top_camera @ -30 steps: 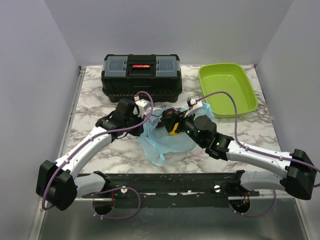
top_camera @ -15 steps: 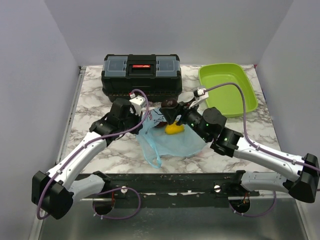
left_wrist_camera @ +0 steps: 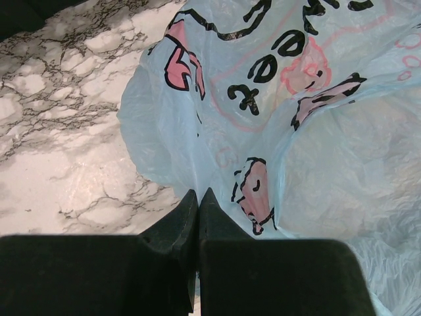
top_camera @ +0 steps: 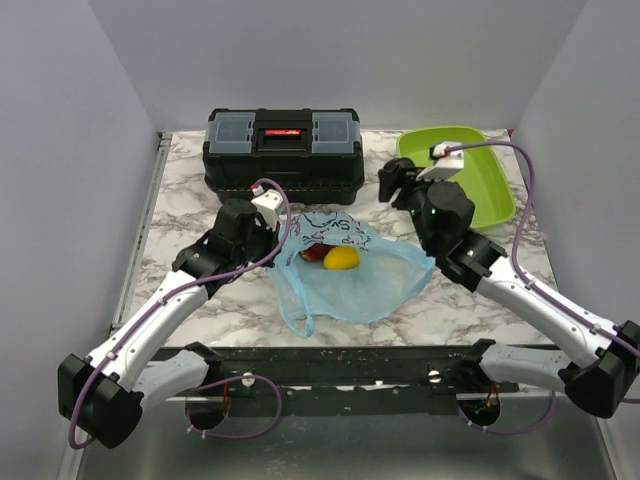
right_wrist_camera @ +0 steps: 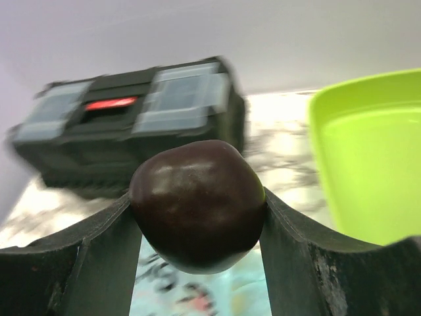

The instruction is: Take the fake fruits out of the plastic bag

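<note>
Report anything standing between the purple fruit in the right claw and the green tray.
Nothing visible. The right claw holds the dark purple fruit above the table, clear of the plastic bag; the green tray lies right beside it. The toolbox sits on the other side.

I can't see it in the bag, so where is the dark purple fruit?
In the right wrist view, the dark purple fruit sits gripped in the right hand, held up between the black toolbox and the green tray, beyond the plastic bag.
</note>
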